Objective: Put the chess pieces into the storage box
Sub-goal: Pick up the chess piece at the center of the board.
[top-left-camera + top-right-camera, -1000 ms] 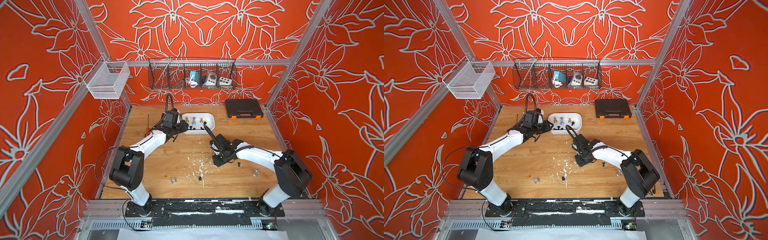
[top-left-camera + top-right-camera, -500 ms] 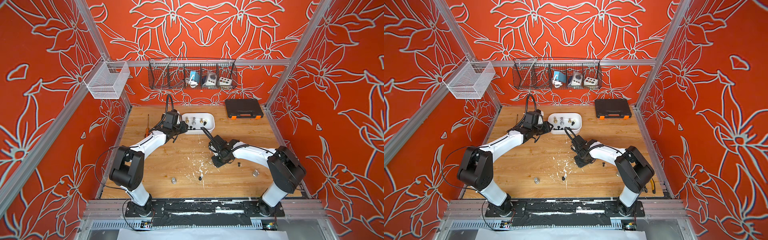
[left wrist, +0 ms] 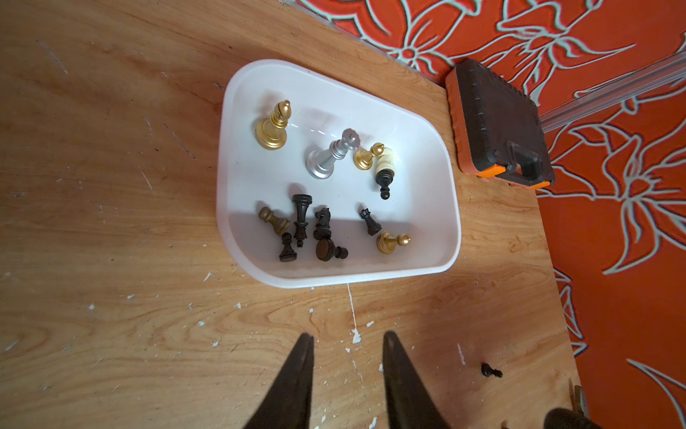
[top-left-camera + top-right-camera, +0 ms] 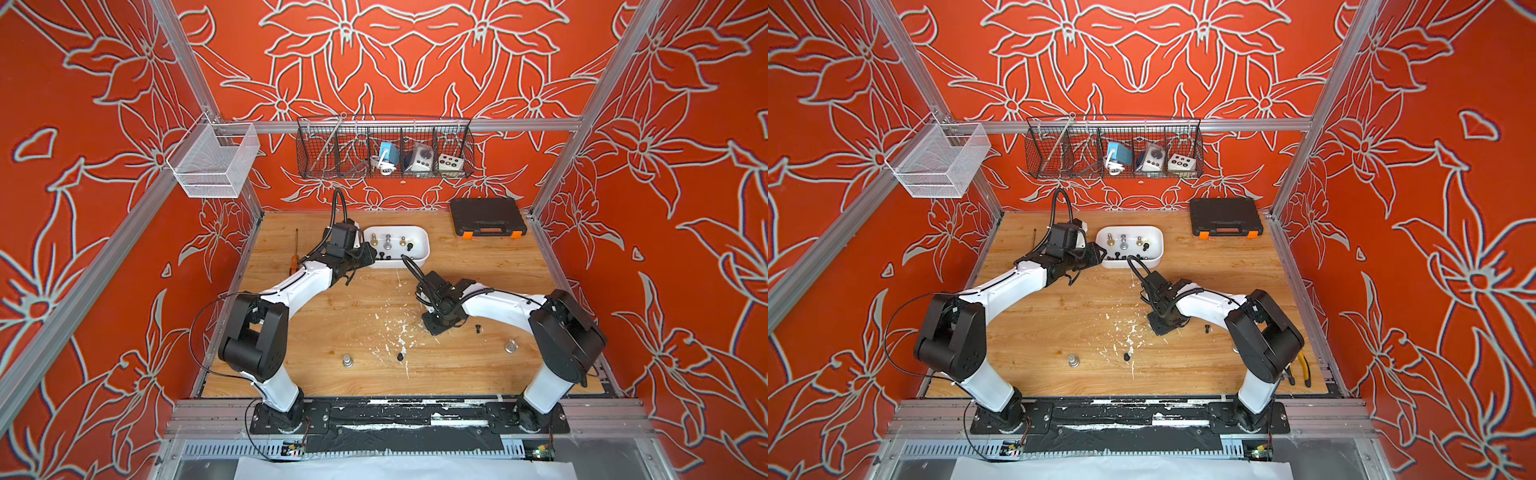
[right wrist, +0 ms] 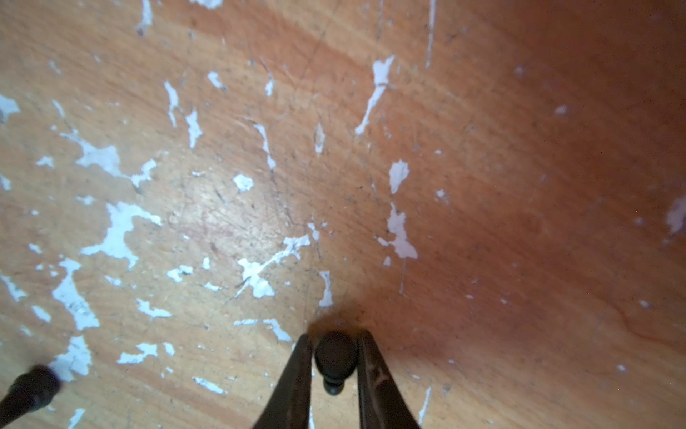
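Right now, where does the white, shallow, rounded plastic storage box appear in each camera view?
A top view: the white rounded plastic storage box sits at the far side, centre, of the wooden table.
A top view: same spot.
Left wrist: mid-picture, beyond the open left gripper.
Right wrist: not in it; the right gripper pinches a small dark chess piece.
Shared landmark, except right wrist: black case with orange latches.

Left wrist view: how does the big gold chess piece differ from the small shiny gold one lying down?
The big gold piece stands upright; the small gold piece lies on its side. The big one is taller and wider than the small one. The big one stands alone; the small one lies beside a black piece. Both are shiny gold, inside the white box.
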You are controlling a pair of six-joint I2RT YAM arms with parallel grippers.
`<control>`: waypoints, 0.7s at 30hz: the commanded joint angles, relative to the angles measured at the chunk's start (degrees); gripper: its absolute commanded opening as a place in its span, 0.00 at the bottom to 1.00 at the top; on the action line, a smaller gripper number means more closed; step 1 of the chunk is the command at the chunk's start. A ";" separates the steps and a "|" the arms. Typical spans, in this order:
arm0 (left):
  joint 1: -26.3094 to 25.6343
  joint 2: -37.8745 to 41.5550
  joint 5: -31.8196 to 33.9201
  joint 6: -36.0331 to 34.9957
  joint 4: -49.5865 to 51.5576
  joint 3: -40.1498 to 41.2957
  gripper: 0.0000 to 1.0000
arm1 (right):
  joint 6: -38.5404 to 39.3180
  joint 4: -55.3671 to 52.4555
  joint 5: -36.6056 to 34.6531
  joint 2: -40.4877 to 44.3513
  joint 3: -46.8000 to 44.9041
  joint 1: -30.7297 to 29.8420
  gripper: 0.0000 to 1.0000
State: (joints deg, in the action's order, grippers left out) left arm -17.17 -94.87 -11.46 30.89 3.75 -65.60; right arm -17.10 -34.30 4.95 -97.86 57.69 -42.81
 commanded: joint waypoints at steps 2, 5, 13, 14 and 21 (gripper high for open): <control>0.47 1.79 -0.23 -0.14 -0.49 0.74 0.32 | -0.30 -1.07 -1.65 -1.19 0.93 -0.43 0.21; 0.45 1.87 -0.21 -0.15 -0.41 0.83 0.33 | -0.30 -1.12 -1.57 -1.19 0.93 -0.36 0.18; 0.49 1.97 -0.18 -0.27 -0.41 0.83 0.33 | -0.83 -0.16 0.15 -0.68 1.02 -0.36 0.15; 0.51 1.97 -0.14 -0.23 -0.41 0.91 0.33 | -0.91 0.00 0.44 -0.53 1.02 -0.43 0.14; 0.55 2.20 -0.14 -0.42 -0.41 1.09 0.33 | -0.92 0.11 1.03 1.21 1.97 -0.25 0.14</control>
State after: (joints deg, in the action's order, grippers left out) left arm -17.12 -94.87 -11.49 30.89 3.73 -65.21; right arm -17.34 -34.04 5.54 -97.86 57.84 -42.81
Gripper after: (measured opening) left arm 0.326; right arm 0.182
